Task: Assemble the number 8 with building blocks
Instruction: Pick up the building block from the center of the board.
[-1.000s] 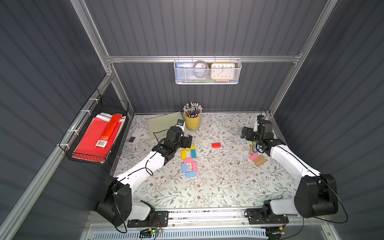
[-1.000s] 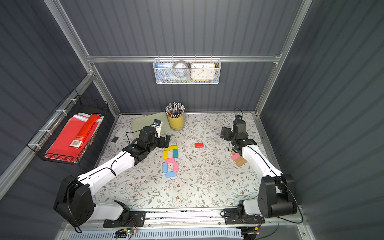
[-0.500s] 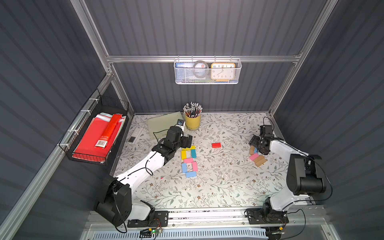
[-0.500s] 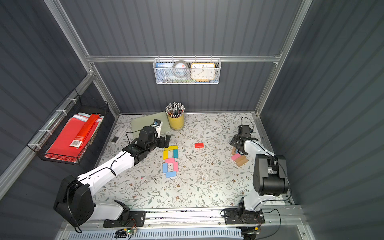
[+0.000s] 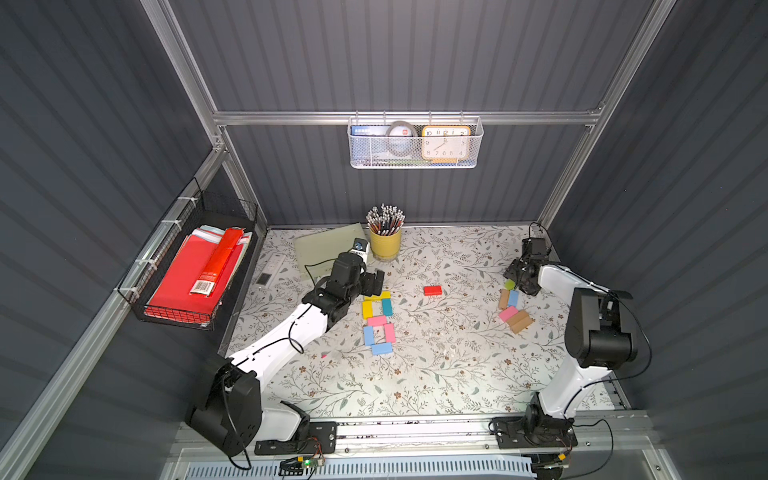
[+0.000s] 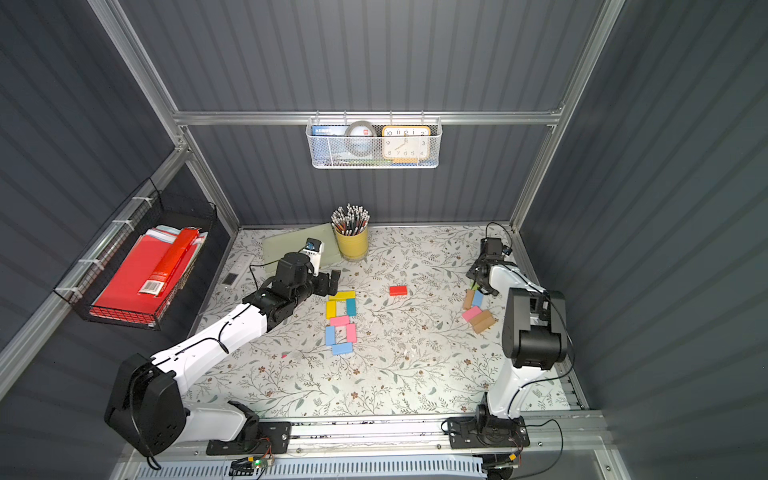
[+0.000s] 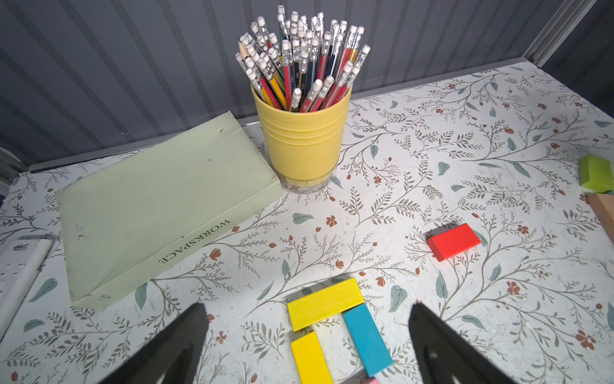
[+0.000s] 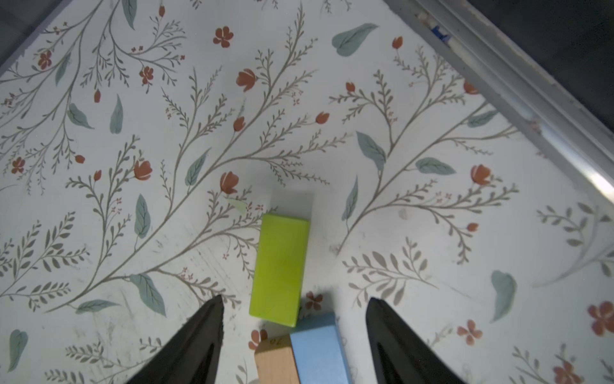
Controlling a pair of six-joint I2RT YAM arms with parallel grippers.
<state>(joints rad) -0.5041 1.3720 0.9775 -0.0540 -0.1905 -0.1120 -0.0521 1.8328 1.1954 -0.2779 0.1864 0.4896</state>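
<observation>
The number 8 (image 5: 377, 321) lies mid-table as two stacked loops of building blocks: yellow, yellow, teal, pink, light blue, pink, light blue. My left gripper (image 5: 376, 279) hovers open just behind its yellow top block (image 7: 325, 303), fingers wide apart and holding nothing. A red block (image 5: 432, 290) lies alone to the right. My right gripper (image 8: 295, 301) is open and low over a lime green block (image 8: 280, 266). That block touches a light blue block (image 8: 317, 349) and a tan block (image 8: 275, 362). Neither finger touches a block.
More spare blocks, pink (image 5: 508, 313) and tan (image 5: 519, 321), lie near the right arm. A yellow pencil cup (image 5: 385, 243), a pale green book (image 5: 328, 249) and a white remote (image 5: 272, 262) stand at the back left. The back-right wall rail (image 8: 518, 86) is close to the right gripper.
The right arm swung down and to the right, to the spare blocks, and its jaws have narrowed. The left arm and the figure have not moved.
</observation>
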